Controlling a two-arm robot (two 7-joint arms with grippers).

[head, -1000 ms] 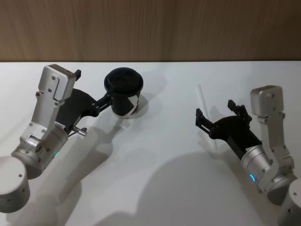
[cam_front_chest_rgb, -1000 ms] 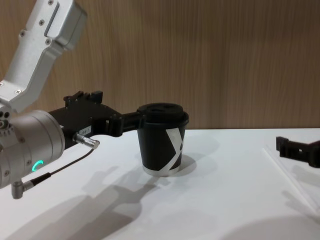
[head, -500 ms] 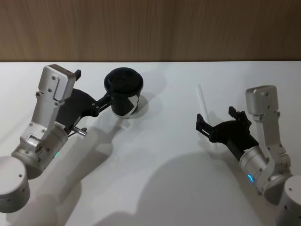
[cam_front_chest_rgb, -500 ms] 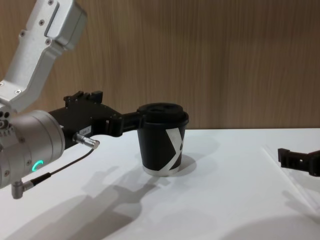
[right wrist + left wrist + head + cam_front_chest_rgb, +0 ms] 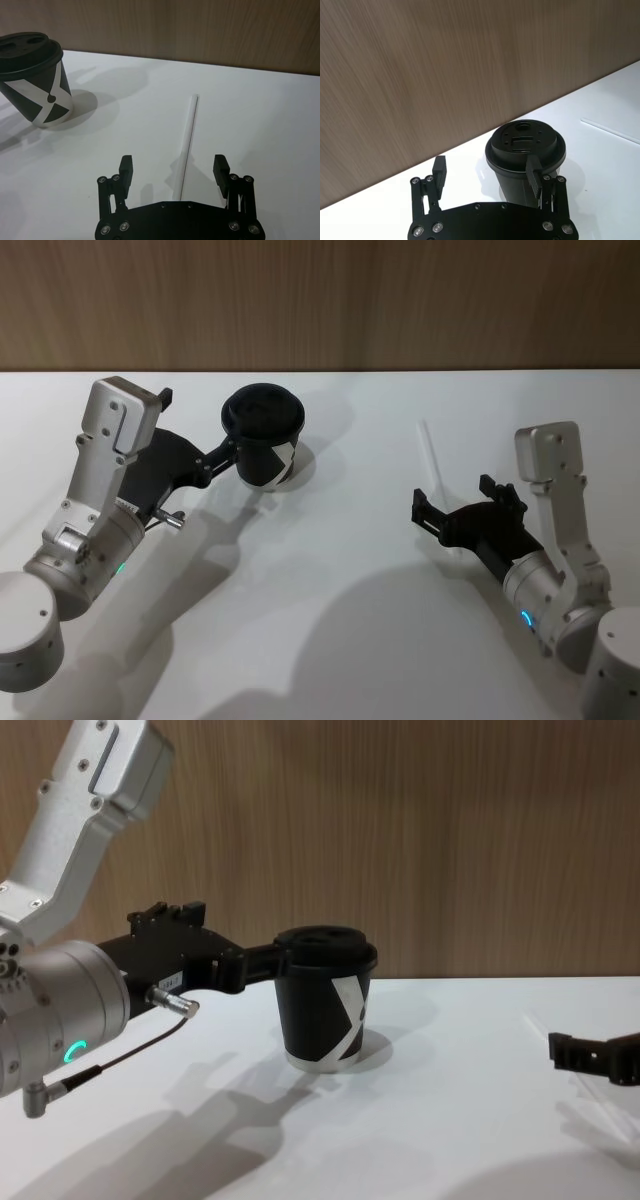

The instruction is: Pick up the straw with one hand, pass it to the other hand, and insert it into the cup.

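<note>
The right pincer [image 5: 455, 498] has drawn back along the straw [image 5: 430, 453] and sunk closer to the worktop [image 5: 330, 570] than a second ago. In the chest view its forward finger [image 5: 562, 1046] now sits lower and a little further in from the edge. Its jaws are spread wide and hold nothing. In the right wrist view the straw's near end lies flat on the worktop between the two fingers, clear of both, and the rest of the white tube runs straight ahead of the pincer. Nothing lies on or against the straw. Further out and off to the pincer's left stands the cup [image 5: 262, 435], upright on the worktop with its black lid on, well apart from the straw. It has not shifted. The left pincer [image 5: 486, 161] has also stayed where it was, level with the upper part of the cup and likewise spread wide and empty. The cup is not between its fingers but just beyond one of them [image 5: 534, 175], which reaches the cup's side under the lid; I cannot tell whether it touches. Beyond the worktop rises a wooden wall [image 5: 320, 300].
</note>
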